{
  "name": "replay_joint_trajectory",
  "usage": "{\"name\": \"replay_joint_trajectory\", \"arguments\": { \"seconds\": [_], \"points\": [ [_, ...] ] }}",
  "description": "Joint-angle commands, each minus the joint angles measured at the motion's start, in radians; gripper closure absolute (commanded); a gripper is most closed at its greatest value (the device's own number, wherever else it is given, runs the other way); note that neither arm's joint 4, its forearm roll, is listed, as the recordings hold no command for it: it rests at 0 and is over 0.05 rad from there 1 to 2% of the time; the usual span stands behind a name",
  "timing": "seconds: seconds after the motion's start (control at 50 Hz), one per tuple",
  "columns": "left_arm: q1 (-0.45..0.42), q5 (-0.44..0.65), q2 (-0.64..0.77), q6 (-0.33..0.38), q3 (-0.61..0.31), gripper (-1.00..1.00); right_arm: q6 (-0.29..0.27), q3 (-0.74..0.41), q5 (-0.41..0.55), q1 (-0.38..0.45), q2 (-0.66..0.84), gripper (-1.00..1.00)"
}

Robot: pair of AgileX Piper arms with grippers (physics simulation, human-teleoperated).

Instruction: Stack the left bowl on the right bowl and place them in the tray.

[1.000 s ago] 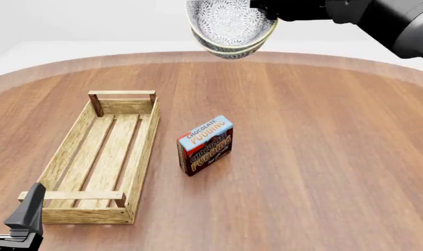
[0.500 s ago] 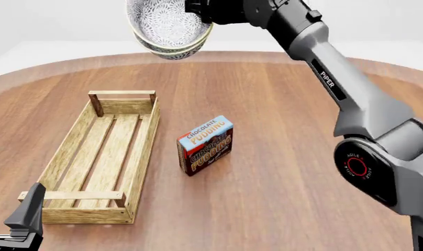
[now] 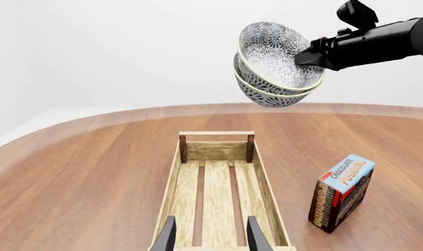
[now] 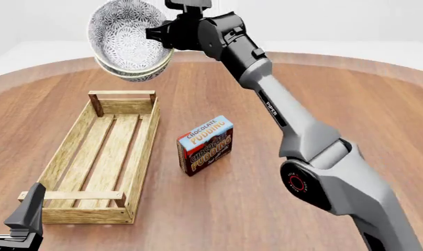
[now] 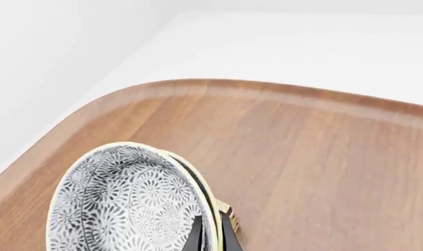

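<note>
While parked low at the front-left corner of the table, left gripper idle, touching nothing; jaws spread, showing as two dark fingers apart over the near end of the tray in the left wrist view. Just beyond it, tray lying lengthwise on the left half of the table, slatted floor bare, raised bar at each short end. High above the tray's far end, two stacked bowls held in the air, nested one inside the other, tilted so the patterned inside faces the front camera. Pinched at the rim on their right side by the right gripper, jaws pressed onto the rim: one finger inside the upper bowl, the other outside, seen in the right wrist view. Right of the tray, near the table's middle, chocolate pudding box standing upright, apart from the tray. Further right, right arm stretching from the lower right corner up and leftward to the bowls.
</note>
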Motion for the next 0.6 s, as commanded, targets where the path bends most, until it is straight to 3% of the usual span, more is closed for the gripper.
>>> {"name": "replay_joint_trajectory", "arguments": {
  "seconds": [0.02, 0.6],
  "points": [
    [0.000, 0.000, 0.000, 0.000, 0.000, -1.00, 0.030, -0.039, -0.029, 0.051, 0.049, 1.00],
    [0.000, 0.000, 0.000, 0.000, 0.000, -1.00, 0.066, -0.038, -0.116, 0.142, 0.139, 1.00]
  ]
}}
